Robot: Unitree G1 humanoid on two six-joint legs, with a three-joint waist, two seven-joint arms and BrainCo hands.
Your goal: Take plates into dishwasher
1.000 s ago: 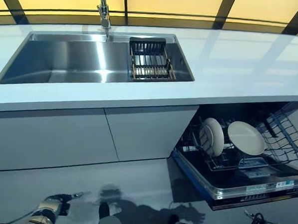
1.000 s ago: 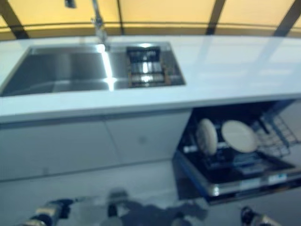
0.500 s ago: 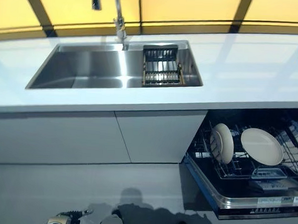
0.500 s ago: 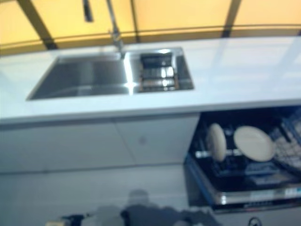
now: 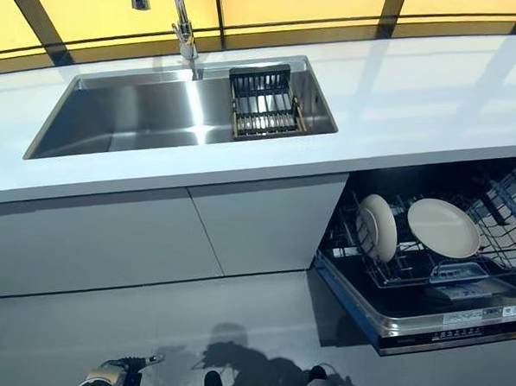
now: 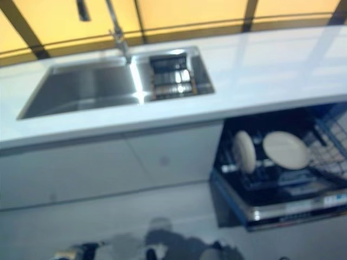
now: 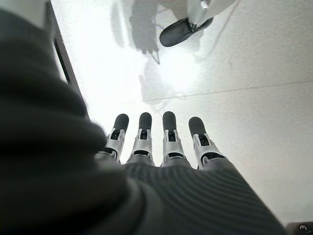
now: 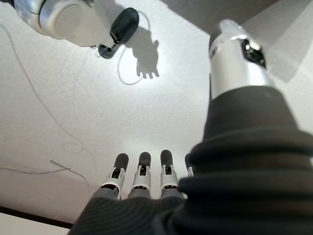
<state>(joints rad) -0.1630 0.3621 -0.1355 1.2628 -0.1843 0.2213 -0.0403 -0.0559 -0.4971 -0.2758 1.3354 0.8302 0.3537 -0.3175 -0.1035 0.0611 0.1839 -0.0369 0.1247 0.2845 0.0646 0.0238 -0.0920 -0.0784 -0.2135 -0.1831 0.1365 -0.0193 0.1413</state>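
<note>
Standing in the pulled-out lower rack (image 5: pixel 489 248) of the open dishwasher (image 5: pixel 424 318), two cream plates are seen at the right of both eye views: one plate (image 5: pixel 377 227) upright on edge toward the cabinet side, the other plate (image 5: pixel 443 227) leaning with its face turned up, just beside the first. Wire rack space is left free to the right of the leaning plate, and the dishwasher's front edge juts out over the grey floor (image 5: pixel 147 326).

Only the eye views show the white countertop (image 5: pixel 419 89), the steel sink (image 5: pixel 132 113) set into it, the tap (image 5: pixel 182 25) at the sink's back edge and a dark slatted drainer basket (image 5: pixel 264 102) resting in the sink's right end. No plate is seen in the sink or on the counter. A broad band of bare floor is left between the cabinet fronts (image 5: pixel 152 239) and the robot.

The left hand (image 5: pixel 114 377) is caught only at the bottom edge of the left eye view, low over the floor. Its own wrist view shows the left hand's fingers (image 7: pixel 169 134) held straight in a row, empty, with nothing but floor past them. The right hand is shown clearly only by its wrist view, where the right hand (image 8: pixel 142 183) is likewise extended, fingers straight and side by side, nothing held, over pale floor
</note>
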